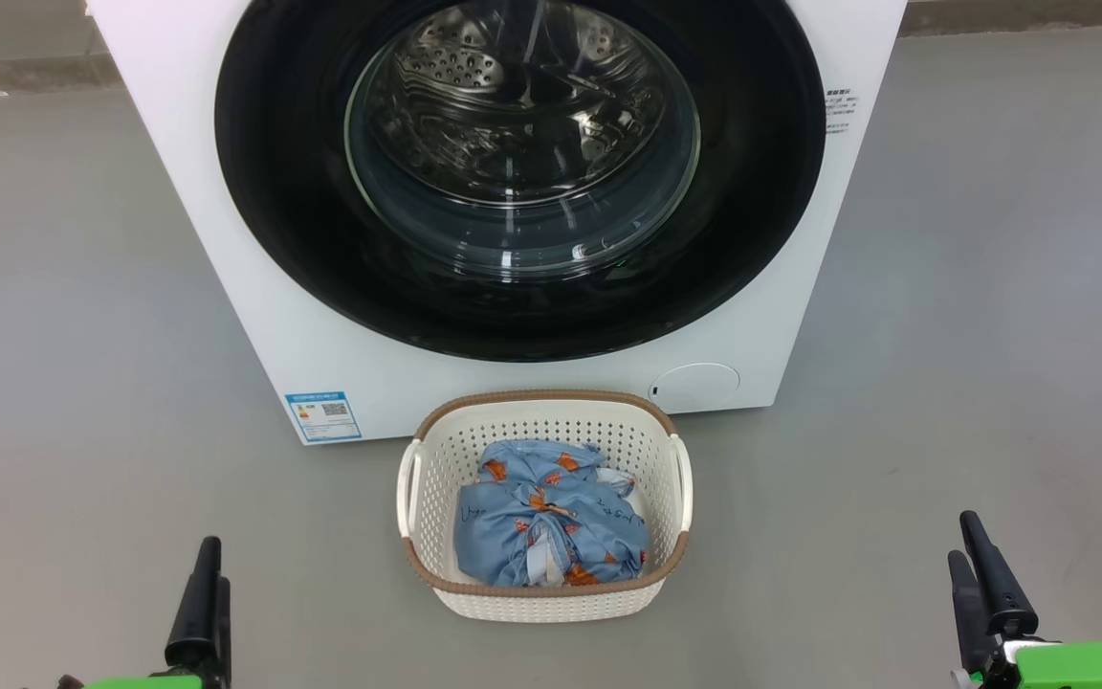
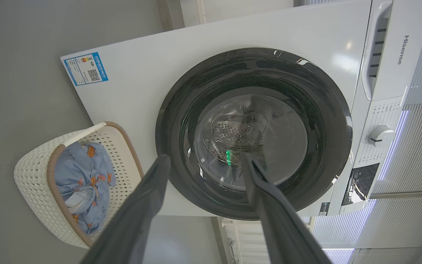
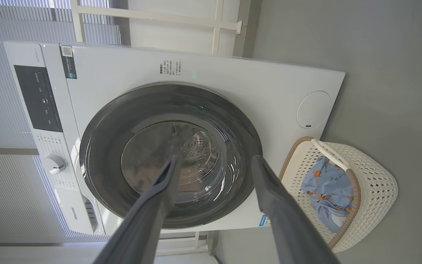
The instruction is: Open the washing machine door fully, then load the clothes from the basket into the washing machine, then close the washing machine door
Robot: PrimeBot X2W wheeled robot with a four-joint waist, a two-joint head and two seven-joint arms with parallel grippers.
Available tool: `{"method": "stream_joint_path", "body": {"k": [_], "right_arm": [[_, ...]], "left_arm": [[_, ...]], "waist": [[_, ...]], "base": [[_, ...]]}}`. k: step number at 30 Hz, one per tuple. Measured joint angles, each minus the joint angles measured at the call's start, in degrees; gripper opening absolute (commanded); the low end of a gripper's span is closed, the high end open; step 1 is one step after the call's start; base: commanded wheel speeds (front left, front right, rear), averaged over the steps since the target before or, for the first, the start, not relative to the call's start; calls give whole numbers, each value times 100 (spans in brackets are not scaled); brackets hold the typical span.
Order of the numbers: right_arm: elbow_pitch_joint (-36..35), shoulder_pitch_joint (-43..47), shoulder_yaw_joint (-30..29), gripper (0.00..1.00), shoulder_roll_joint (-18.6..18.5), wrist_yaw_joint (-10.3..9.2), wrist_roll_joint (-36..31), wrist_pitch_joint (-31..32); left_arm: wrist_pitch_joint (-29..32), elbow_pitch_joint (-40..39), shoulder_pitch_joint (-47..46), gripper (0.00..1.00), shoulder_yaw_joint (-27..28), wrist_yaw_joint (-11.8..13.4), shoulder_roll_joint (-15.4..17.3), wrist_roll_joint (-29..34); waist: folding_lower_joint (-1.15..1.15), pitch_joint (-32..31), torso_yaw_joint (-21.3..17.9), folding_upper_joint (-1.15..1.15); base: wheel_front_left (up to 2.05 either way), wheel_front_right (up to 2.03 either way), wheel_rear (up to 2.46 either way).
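Observation:
The white washing machine [image 1: 254, 316] stands straight ahead with its glossy black round door [image 1: 302, 191] closed; the steel drum shows through the glass bowl. On the floor in front sits the cream basket [image 1: 541, 394], holding crumpled light blue clothes [image 1: 551, 526] with orange figures. My left gripper [image 1: 211, 565] is low at the left and my right gripper [image 1: 962, 538] low at the right, both well short of the basket. Both are open and empty: the left wrist view shows the left gripper [image 2: 205, 157] spread before the door [image 2: 181, 121], the right wrist view the right gripper [image 3: 215, 158] likewise.
Bare grey floor [image 1: 82, 383] spreads on both sides of the machine and basket. A blue energy sticker [image 1: 323, 415] and a round flap [image 1: 696, 383] sit low on the front. The control panel with a white dial [image 2: 379, 136] is at the machine's top.

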Motion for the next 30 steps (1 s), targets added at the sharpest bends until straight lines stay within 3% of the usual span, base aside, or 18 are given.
{"method": "stream_joint_path", "body": {"k": [12,30], "right_arm": [[88,-15,289,100,-254,-1,-699,-316],[163,-115,235,100,-319,0,-2679,-604]], "left_arm": [[-196,24,-28,100,-29,0,40,1248],[-497,30,-76,100,66,0,-21,3439]], "waist": [[0,-9,4,0],[0,-17,0,0]], "base": [[0,0,0],[0,0,0]]}}
